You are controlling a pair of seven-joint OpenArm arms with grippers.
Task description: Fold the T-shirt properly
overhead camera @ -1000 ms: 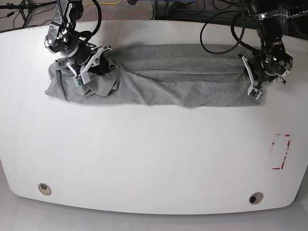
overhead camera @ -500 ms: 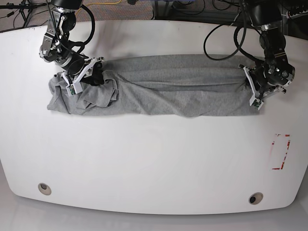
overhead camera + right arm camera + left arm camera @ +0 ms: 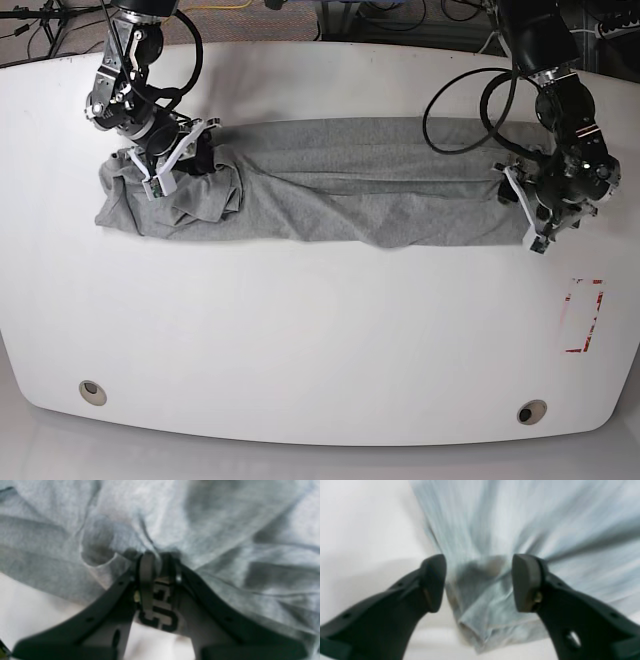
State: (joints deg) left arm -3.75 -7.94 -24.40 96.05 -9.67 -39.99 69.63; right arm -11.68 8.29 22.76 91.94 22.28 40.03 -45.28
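Lying as a long band across the far half of the white table (image 3: 300, 330), long axis running left to right: the T-shirt (image 3: 350, 190), soft heather-grey cotton, creased, bunched at its left end. Right gripper (image 3: 157, 562) at that bunched end, jaws nearly closed, pinching cloth with black block letters. Left gripper (image 3: 478, 580) at the other end, jaws wide apart, straddling a folded corner, not clamping.
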